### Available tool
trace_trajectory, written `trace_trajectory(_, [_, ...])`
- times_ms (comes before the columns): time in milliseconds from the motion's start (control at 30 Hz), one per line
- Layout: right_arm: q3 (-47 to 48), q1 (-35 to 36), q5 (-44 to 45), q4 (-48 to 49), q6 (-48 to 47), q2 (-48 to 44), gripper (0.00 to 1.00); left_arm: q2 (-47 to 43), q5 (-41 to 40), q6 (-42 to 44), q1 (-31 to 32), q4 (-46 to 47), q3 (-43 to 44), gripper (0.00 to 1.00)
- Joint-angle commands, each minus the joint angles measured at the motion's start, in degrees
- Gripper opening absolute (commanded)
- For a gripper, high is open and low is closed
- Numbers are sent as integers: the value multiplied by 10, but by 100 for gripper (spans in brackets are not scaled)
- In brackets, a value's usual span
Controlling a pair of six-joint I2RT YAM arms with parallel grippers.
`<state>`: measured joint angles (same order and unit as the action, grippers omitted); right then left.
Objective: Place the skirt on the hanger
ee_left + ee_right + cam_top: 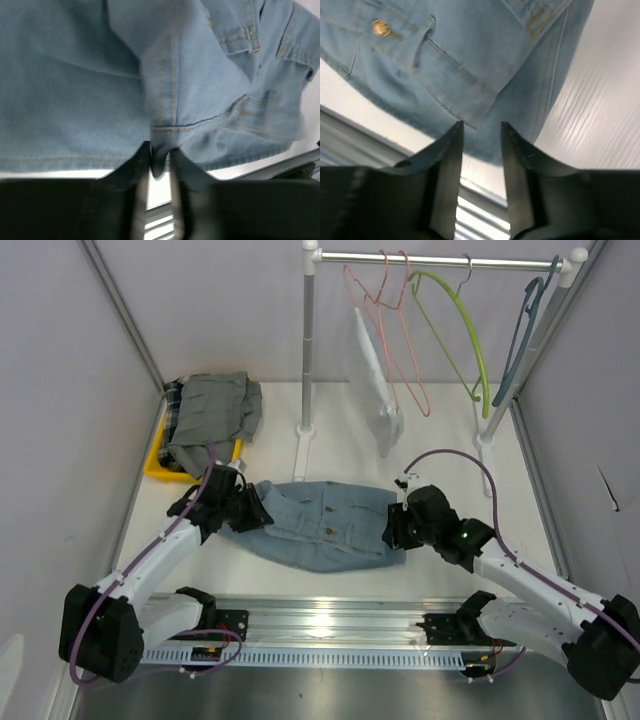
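Denim skirt [320, 525] lies spread flat on the desk [450, 440], between the two arms and well short of the rail [440, 257] with its pink hanger [385, 330] and green hanger [460, 320].

Handling, judged: soft, limp, fairly weighty for cloth; will sag from any single hold, not slippery, not fragile. Best hold is a stitched band or seam. A brass button [381, 27] and a loop beside it show near the middle, so the waistband is probably there.

Left tool [160, 160] at the skirt's left end: tips nearly together with a fold of denim between them — clamped or loose, cannot tell.

Right tool [481, 131] at the right end: tips parted, nothing between them — cloth edge just beyond.
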<state>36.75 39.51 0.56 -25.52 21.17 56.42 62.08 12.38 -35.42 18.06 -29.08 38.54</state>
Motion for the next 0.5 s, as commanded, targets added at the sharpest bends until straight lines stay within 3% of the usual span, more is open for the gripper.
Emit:
trace_trajectory(0, [9, 14, 44, -1, 72, -42, 49, -49, 6, -11, -8, 32, -2, 35])
trace_trajectory(33, [15, 17, 48, -23, 82, -60, 52, -71, 4, -10, -8, 25, -1, 47])
trace_trajectory(133, [47, 22, 59, -61, 90, -100, 55, -93, 1, 1, -8, 10, 13, 57])
trace_trajectory(333, [160, 26, 64, -77, 81, -136, 50, -108, 9, 32, -8, -19, 65, 61])
trace_trajectory(467, [293, 25, 102, -86, 11, -60, 47, -115, 13, 48, -7, -32, 88, 62])
